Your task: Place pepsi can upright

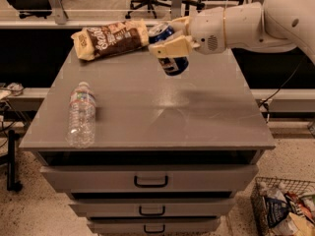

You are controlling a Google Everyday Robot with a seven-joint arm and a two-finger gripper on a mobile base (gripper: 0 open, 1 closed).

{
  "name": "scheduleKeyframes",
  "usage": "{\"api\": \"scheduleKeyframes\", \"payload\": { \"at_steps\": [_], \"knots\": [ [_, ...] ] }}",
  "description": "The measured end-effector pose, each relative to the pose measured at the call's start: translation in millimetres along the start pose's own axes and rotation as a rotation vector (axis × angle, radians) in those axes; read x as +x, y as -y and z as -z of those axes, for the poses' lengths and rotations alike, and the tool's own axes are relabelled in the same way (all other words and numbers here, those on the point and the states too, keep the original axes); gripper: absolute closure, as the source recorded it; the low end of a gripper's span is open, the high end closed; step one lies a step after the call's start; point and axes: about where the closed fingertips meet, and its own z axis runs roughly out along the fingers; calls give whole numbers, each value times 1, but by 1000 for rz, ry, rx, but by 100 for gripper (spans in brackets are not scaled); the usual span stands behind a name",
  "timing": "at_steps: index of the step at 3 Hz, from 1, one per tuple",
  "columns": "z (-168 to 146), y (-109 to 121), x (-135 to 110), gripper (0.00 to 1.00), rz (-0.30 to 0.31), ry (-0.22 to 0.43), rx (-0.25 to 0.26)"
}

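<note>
The gripper (166, 42) is hovering at 12 o'clock over the cabinet top (202, 119), its fingers closing tight around the pepsi can (176, 66), which is hanging tilted in the air. A snack bag (110, 39) is lying at 11 o'clock, and a water bottle (82, 114) is lying at 8 o'clock.

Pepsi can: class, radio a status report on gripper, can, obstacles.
Gripper shut on pepsi can over cabinet rear. Can tilted, not yet set down. Snack bag close beside; water bottle lies apart.

pincer (166, 38) clamping tilted pepsi can (175, 65), above cabinet top (197, 112)
</note>
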Motion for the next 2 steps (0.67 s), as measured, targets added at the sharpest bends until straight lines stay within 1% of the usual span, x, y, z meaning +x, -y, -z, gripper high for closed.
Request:
{"api": "scheduleKeyframes", "payload": {
  "at_steps": [1,2],
  "knots": [
    [-12,4,-2,100,9,90,72],
    [-26,5,7,100,-13,205,116]
  ]
}}
